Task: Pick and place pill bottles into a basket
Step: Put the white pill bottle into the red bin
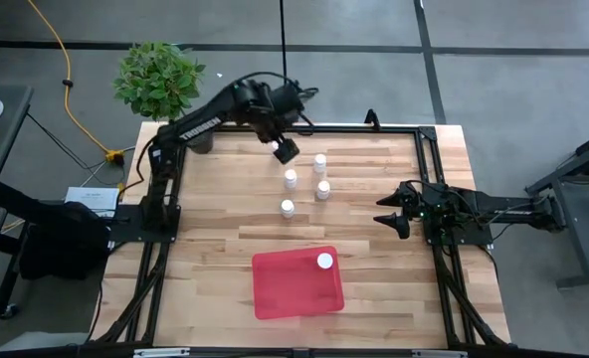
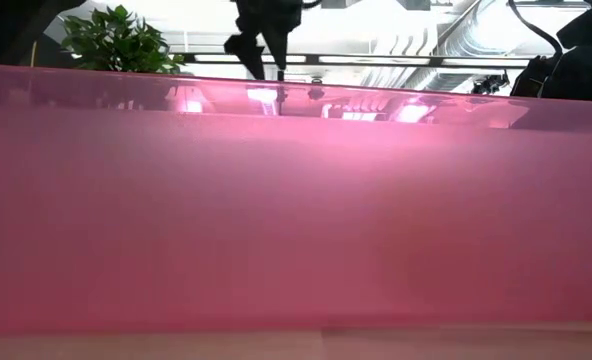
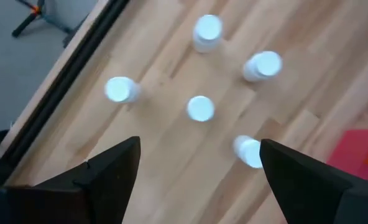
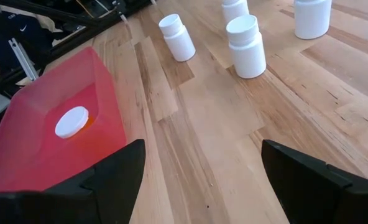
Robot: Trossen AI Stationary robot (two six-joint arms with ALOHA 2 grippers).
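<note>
So your left end effector [image 1: 283, 149] is hanging over the far middle of the table [image 1: 215, 229], fingers spread wide with nothing between them. Its wrist camera looks straight down on five of the pill bottles [image 3: 200, 108] standing on the wood, white caps up, all apart from each other.

From overhead you can make out five bottles on the table: one right under the left end effector [image 1: 275, 145], one just to its right [image 1: 319, 161], then a pair nearer you, one at [image 1: 291, 179] and one at [image 1: 322, 189], and one more nearer still [image 1: 288, 208]. OK, that's counting the one half hidden by the fingers.

The sixth bottle [image 1: 324, 261] is already standing in the basket [image 1: 280, 288], up in its far right corner. In the right wrist shot you can see its white cap [image 4: 71, 121] and a bit of orange next to it through the red wall.

The basket itself sits on the near middle of the table, well apart from the standing bunch.

Your right end effector [image 1: 392, 217] is parked at the right side of the table, pointing left, fingers apart and empty.

The low camera is basically useless, the basket wall [image 2: 296, 220] fills nearly the whole shot.

There's a potted plant [image 1: 160, 78] off the far left corner.
</note>
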